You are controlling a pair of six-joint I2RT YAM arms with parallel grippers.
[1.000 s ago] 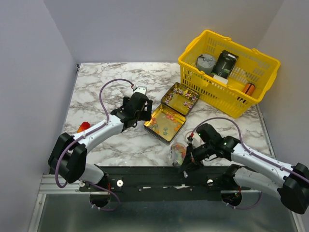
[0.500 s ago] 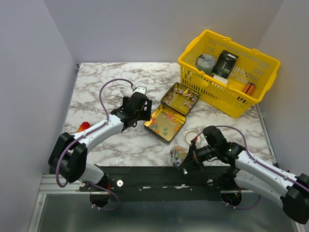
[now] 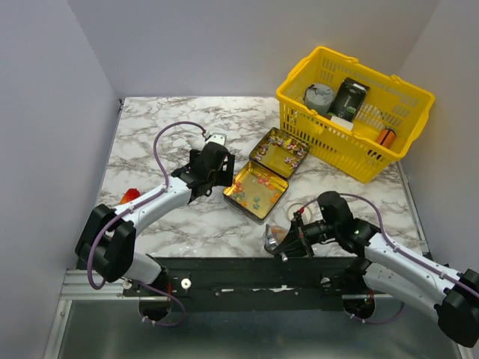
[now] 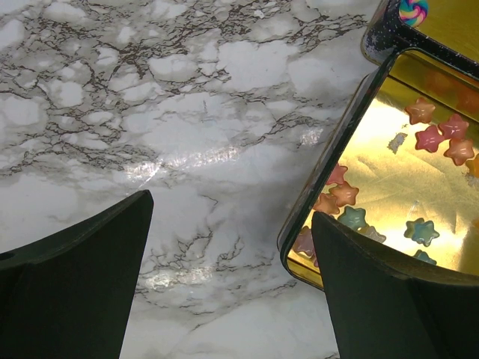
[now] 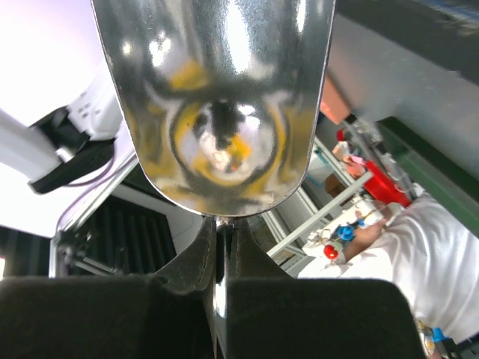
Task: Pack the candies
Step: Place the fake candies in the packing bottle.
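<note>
On the marble table, candies are seen in the open gold tin. The metal scoop, clamped in the right gripper, has been raised and rolled, so spilling is risked. The left gripper is held wide, empty.

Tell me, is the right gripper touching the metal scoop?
Touching. The right wrist view shows the right gripper closed on the thin handle of the metal scoop.

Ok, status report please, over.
Left gripper open at tin wall. Right gripper shut on metal scoop. Candies lie in open tin, base and lid.
</note>
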